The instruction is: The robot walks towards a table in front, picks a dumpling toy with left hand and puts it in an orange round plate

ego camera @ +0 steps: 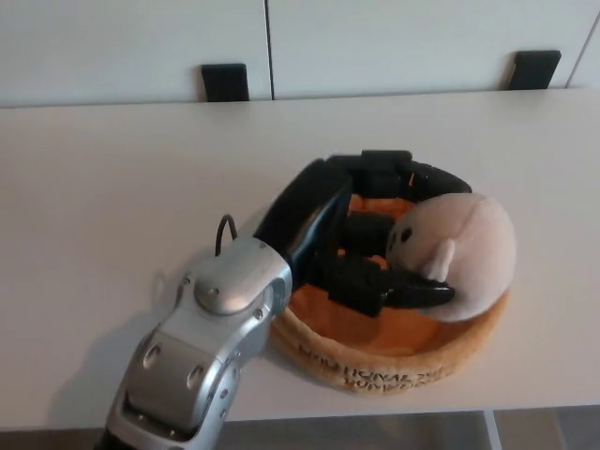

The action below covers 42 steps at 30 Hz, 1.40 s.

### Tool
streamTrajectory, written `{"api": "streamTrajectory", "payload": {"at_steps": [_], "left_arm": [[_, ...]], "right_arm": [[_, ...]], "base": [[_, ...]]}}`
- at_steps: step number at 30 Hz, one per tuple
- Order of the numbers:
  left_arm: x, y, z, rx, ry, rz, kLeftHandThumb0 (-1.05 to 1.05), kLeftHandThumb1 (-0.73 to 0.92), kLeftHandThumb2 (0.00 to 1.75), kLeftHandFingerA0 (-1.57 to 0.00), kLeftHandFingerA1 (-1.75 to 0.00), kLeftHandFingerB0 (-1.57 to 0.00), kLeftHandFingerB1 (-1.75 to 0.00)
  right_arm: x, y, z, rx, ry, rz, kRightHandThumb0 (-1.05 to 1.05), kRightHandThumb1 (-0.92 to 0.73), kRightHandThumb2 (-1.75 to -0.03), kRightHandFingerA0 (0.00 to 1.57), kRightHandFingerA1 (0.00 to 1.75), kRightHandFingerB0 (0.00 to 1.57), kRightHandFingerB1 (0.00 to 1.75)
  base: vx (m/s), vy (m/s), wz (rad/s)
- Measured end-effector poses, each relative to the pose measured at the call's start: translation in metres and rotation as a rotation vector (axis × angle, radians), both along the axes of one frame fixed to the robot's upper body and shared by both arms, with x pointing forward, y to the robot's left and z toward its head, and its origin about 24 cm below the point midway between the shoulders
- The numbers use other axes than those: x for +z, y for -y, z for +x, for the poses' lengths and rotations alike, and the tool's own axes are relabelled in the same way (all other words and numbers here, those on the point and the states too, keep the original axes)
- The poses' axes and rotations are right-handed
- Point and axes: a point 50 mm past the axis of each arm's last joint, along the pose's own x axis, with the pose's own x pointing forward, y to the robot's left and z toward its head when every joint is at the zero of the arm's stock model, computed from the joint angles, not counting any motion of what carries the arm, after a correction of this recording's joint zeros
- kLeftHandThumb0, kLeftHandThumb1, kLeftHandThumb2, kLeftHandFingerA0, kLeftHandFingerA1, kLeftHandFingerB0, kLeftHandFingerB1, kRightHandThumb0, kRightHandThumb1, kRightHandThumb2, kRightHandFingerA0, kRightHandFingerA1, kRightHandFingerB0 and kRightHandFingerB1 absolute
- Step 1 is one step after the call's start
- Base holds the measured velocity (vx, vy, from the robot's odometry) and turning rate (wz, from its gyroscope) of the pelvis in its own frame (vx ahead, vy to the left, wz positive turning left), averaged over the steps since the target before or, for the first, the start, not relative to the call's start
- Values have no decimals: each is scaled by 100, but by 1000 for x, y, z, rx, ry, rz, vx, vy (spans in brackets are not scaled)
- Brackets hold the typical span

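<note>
Left hand (370,248) gripping dumpling toy (459,255), black fingers wrapping around it, toy held above orange round plate (375,361) on white table (112,187).

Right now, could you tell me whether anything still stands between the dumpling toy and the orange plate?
Nothing visible does. The left robot hand is shut on the dumpling toy, which is already held above the orange plate, over its right side. Only the lowering and the release are left.

Black robot hand (361,246), silver screwed forearm (202,352), black cable (223,230).
</note>
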Motion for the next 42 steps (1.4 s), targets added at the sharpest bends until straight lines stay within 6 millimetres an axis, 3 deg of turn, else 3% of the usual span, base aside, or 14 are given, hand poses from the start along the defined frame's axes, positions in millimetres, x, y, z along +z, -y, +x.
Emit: {"api": "streamTrajectory", "payload": {"at_steps": [6,7,9,10,16,19,20,22,29,31,32,33,34,42], "left_arm": [[-3,-5,-1,43,-42,57,-28,50,58,-19,-43,-9,-30],[-4,-7,0,56,-50,62,-21,46,92,-6,-51,0,-49],[-5,-13,3,97,-68,68,-21,41,89,-5,-51,0,-49],[-5,-15,4,113,-72,72,-38,38,60,-11,-43,-8,-26],[0,-24,15,181,-63,91,-44,28,61,-11,-44,0,-11],[2,-30,20,210,-49,106,-54,37,76,0,-22,0,0],[3,-32,22,213,-39,125,-72,30,61,0,-4,0,0],[5,-37,24,215,-13,169,-56,37,80,0,-20,0,0],[19,-52,22,174,95,261,-60,36,80,0,-20,0,0],[25,-55,17,150,147,264,-57,34,78,0,-23,0,-5],[27,-56,14,140,164,264,-31,-3,70,-3,-52,0,-50],[31,-57,8,123,196,257,-31,-3,70,-3,-52,0,-50],[32,-58,5,119,209,252,-59,32,51,-25,-40,-20,-35],[51,-78,-45,126,355,154,-13,5,73,-28,-60,-24,-57]], "right_arm": [[0,0,1,1,-2,-1,3,-52,-90,36,60,27,54],[0,0,1,1,-2,-1,2,-53,-91,38,61,27,54],[0,0,1,1,-2,0,2,-52,-90,39,61,27,54],[0,0,0,1,-2,0,1,-52,-90,38,61,27,54],[0,0,0,-1,-4,4,0,-53,-90,39,61,29,55],[0,0,-1,2,-7,4,0,-53,-90,38,61,27,54],[0,0,-1,2,-7,4,0,-52,-90,37,61,27,54],[0,0,-1,0,-6,5,-1,-52,-90,39,62,28,54],[0,0,-2,0,-9,6,1,-52,-90,37,60,26,53],[0,0,-2,-1,-11,7,1,-52,-91,36,60,26,53],[0,0,-2,-1,-12,8,1,-52,-90,39,61,27,54],[0,0,-3,-1,-14,8,1,-52,-90,39,61,27,54],[-1,0,-3,-1,-14,8,0,-52,-90,37,61,28,55],[-2,-1,-7,-1,-28,12,0,-52,-90,36,60,26,53]], "base": [[0,0,0],[0,0,0],[0,0,0],[0,0,0],[0,0,0],[0,0,0],[0,0,0],[0,0,0],[0,0,0],[0,0,0],[0,0,0],[0,0,0],[0,0,0],[0,0,0]]}}
